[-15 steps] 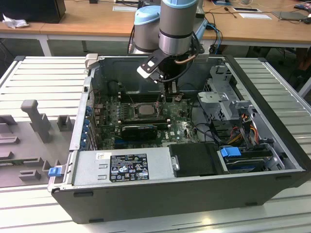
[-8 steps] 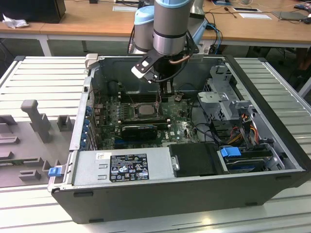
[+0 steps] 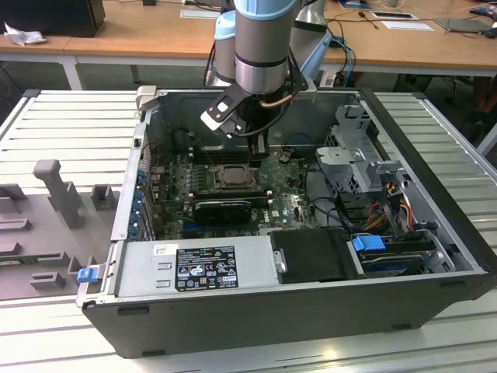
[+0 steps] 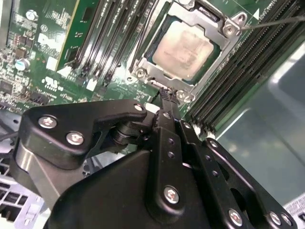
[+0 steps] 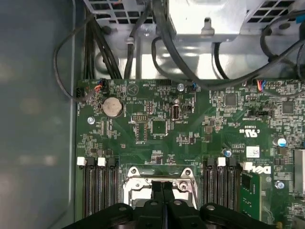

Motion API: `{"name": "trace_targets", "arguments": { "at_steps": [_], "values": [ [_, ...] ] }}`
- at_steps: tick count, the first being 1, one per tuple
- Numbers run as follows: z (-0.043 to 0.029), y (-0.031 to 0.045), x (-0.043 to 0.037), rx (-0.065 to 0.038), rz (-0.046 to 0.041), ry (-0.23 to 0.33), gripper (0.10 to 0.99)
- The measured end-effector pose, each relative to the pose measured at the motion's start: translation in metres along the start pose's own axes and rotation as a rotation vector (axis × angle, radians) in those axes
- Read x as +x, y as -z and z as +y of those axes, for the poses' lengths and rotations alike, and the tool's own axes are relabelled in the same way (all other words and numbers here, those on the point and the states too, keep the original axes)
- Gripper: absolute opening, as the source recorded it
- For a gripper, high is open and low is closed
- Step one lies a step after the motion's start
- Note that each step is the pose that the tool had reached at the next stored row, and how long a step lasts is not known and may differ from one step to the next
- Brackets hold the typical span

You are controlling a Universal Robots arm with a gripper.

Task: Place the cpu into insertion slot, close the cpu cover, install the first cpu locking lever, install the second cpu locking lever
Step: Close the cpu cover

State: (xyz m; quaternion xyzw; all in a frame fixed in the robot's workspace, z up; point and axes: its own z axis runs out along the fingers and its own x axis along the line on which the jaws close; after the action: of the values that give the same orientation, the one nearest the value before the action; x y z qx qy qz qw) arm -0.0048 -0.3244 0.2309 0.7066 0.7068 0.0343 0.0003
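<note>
Looking at exterior view: arm was seen inside open computer case [image 3: 272,318], pincer [image 3: 254,158] just beside cpu [image 3: 231,177], which was seated in insertion slot [image 3: 211,183].

Second wrist view: cpu cover [image 4: 221,50] was seen lying flat round cpu [image 4: 183,45], metal top showing through window. Pincer [image 4: 167,93] fingers were pressed together, nothing clamped, tip at cover's edge.

First wrist view: pincer [image 5: 163,186] was seen closed at cover [image 5: 138,183] on motherboard [image 5: 157,124].

Cpu was judged light, rigid, fragile underneath, best held by side edges. Cover was judged thin, stiff, hinged, best pushed at free edge.
</note>
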Motion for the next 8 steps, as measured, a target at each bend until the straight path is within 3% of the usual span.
{"name": "trace_targets", "arguments": {
  "at_steps": [8],
  "values": [
    [-0.0276, -0.0019, -0.0001, 0.001, 0.0047, 0.006, 0.106]
  ]
}}
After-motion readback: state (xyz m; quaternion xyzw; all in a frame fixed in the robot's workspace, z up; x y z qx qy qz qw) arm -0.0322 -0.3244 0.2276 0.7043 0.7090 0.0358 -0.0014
